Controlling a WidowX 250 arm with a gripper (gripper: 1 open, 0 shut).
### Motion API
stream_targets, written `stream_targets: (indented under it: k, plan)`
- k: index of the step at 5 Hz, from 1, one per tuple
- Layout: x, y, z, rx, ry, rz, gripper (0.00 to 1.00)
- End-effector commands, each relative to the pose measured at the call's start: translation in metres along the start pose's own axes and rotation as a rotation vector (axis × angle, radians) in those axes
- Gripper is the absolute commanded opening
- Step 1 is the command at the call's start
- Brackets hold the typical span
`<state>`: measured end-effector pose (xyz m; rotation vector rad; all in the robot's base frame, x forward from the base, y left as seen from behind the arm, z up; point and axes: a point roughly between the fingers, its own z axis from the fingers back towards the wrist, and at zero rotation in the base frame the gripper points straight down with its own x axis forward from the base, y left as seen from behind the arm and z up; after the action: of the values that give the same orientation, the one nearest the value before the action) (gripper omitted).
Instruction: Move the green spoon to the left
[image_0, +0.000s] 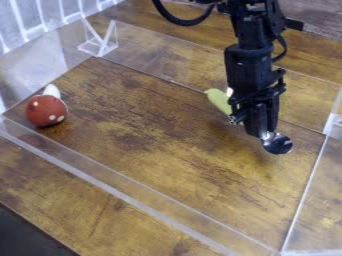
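Dark wooden plank table (147, 130) inside clear acrylic walls (120, 190), evenly lit.

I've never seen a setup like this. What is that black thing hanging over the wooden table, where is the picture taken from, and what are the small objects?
The black thing is a robot arm, seen by one camera looking down at the table from in front. At its tip is a gripper, two fingers that pinch. It is shut on the green spoon: the yellow-green handle sticks out to one side, and the round silver bowl hangs below, to the lower right. On the wooden table, far left, lies a red-and-white mushroom toy. Clear plastic walls fence the table.
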<state>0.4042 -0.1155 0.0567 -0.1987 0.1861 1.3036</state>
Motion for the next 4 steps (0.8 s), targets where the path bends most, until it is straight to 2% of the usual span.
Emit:
stream_targets:
  k: [1,2,3,4]
  plan:
    - [-0.015,-0.007,0.055,-0.147,0.000,0.013,0.00]
    - [-0.009,-0.001,0.067,-0.175,0.015,0.040,0.00]
    - [0.001,0.001,0.073,-0.200,0.014,0.063,0.00]
    - [0.010,-0.023,0.071,-0.231,-0.007,0.105,0.00]
